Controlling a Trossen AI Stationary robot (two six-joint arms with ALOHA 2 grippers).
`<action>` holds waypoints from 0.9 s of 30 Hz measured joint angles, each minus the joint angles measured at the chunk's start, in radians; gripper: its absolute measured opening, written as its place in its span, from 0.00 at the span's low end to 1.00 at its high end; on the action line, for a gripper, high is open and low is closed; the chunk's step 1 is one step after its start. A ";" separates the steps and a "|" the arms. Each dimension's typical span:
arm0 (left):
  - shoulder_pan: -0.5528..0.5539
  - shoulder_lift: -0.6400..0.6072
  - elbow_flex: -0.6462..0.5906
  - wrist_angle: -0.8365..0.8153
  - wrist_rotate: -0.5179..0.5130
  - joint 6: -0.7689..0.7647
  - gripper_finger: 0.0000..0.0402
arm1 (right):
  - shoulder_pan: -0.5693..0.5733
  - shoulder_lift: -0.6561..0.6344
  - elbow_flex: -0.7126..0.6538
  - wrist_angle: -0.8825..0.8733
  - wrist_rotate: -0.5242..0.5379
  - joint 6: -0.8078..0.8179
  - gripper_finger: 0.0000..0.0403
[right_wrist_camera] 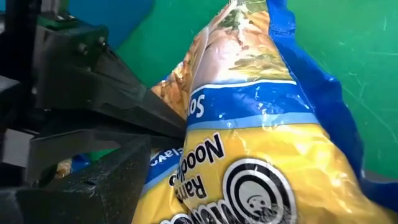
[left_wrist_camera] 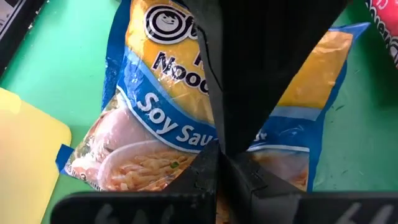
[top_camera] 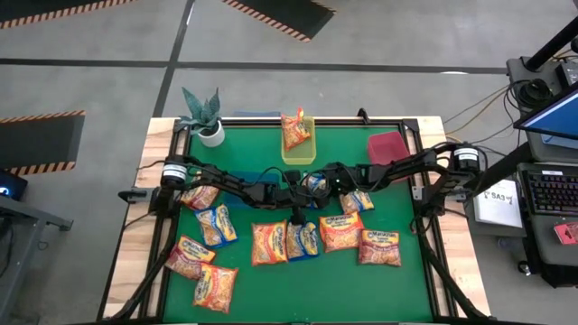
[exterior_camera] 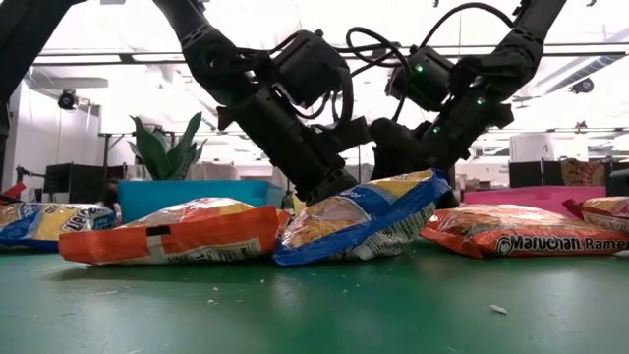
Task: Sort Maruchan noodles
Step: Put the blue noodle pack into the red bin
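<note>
The bench (top_camera: 361, 280) is showing a green mat inside a black frame, with bare green lying open along its near edge and far right side. Against the far edge a yellow bin (top_camera: 299, 149) is holding one orange packet (top_camera: 293, 129), a red bin (top_camera: 388, 146) is sitting to its right, and a potted plant (top_camera: 204, 116) is standing at the far left corner. The Maruchan noodles (top_camera: 271, 242) are lying as flat plastic packets, orange, red-pink and blue-edged, spread in a loose band across the middle and left of the mat, several touching or overlapping. In the low view "Maruchan Ramen" is reading on a red-orange packet (exterior_camera: 521, 231) at the right. Both arms are meeting at the mat's centre over a blue-edged packet (exterior_camera: 359, 224), which is tilting up off the mat at one end; its label is showing "Soy Sau" and "Noodle". The left pincer (exterior_camera: 329, 187) is pinched tight on this packet's raised end. The right pincer (exterior_camera: 403, 157) is standing wide at the packet's far side, fingers spread and gripping nothing
</note>
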 joint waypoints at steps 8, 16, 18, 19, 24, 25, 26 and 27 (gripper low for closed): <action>-0.001 -0.012 -0.001 -0.005 0.001 0.000 0.00 | 0.000 -0.003 0.000 0.004 0.005 -0.002 0.49; -0.015 -0.060 0.000 -0.058 0.001 0.025 0.00 | 0.000 -0.036 0.000 0.005 0.000 -0.016 0.15; -0.015 -0.098 0.000 -0.097 0.002 0.035 0.00 | 0.001 -0.060 0.000 0.000 0.000 -0.025 0.11; -0.015 -0.121 0.000 -0.117 0.002 0.040 0.00 | 0.001 -0.075 0.000 -0.001 0.000 -0.028 0.10; -0.015 -0.262 -0.007 -0.206 0.003 0.089 0.00 | 0.000 -0.182 0.000 -0.036 0.004 -0.033 0.11; -0.015 -0.293 -0.011 -0.212 0.002 0.100 0.00 | 0.000 -0.208 0.000 -0.046 0.004 -0.034 0.11; -0.015 -0.325 -0.018 -0.214 0.003 0.111 0.00 | -0.001 -0.236 0.000 -0.062 0.007 -0.039 0.11; -0.015 -0.357 -0.024 -0.213 0.003 0.120 0.00 | -0.001 -0.263 0.000 -0.080 0.020 -0.042 0.11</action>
